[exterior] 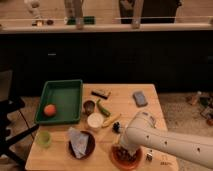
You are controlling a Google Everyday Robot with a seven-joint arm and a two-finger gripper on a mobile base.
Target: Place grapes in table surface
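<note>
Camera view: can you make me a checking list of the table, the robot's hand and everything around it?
Surface: table surface, light wood, with things mostly on its left and middle.
Job's things: grapes, a dark lump in the reddish bowl at the front edge, mostly hidden.
Clutter: green tray holding an orange fruit; green vegetable; white cup; green cup; dark plate; blue-grey object.
Grippers: gripper, low over the reddish bowl.
Cables: nothing seen.
Surroundings: dark counter behind the table.

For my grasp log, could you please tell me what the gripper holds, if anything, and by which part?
Cannot be told: the gripper is over the brown bowl on the table surface, its arm hiding any hold.
</note>
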